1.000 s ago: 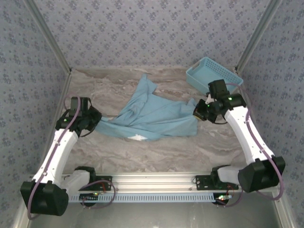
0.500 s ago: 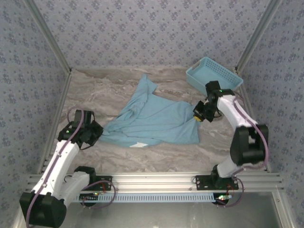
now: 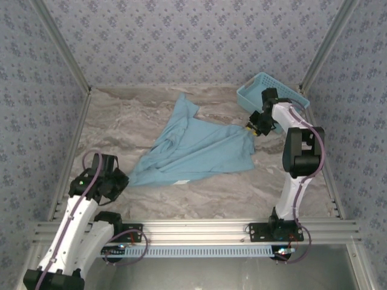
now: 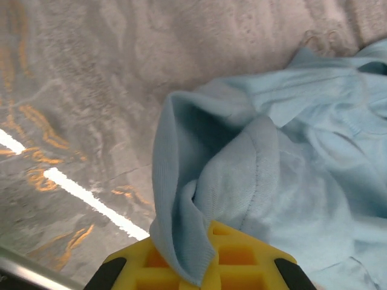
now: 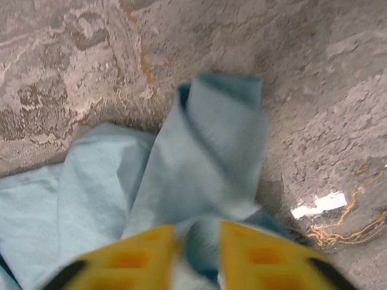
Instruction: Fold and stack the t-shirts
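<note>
Plainly, the shirt (image 3: 193,148) lies rumpled in the middle of the tabletop (image 3: 121,115). One corner is drawn toward the near left and another reaches toward the basket (image 3: 272,90) at the far right. The left fingers (image 4: 242,260) are clamped on a hemmed edge; the wrist view shows a fold of cloth running down between them. The right fingers (image 5: 254,254) stand apart, with a fold of the shirt lying in the gap.

The step in hand looks like spreading the shirt flat before any fold. To do it well, the left side should hold its grip low over the tabletop, so the cloth slides rather than lifts. The right side needs a firm hold on a true corner or hem, not on a pleat in the middle of the fabric. Then both should draw apart evenly until the diagonal creases go. It would be wise to pull clear of the basket, so nothing snags on its rim.

The right wrist view is blurred, but it still shows a fold of the cloth between those fingers. I cannot tell which part each side has: sleeve, shoulder or bottom hem. A small white patch (image 3: 177,181) at the near edge may be lettering or a label. The far flap may be a sleeve, though its shape is unclear.
</note>
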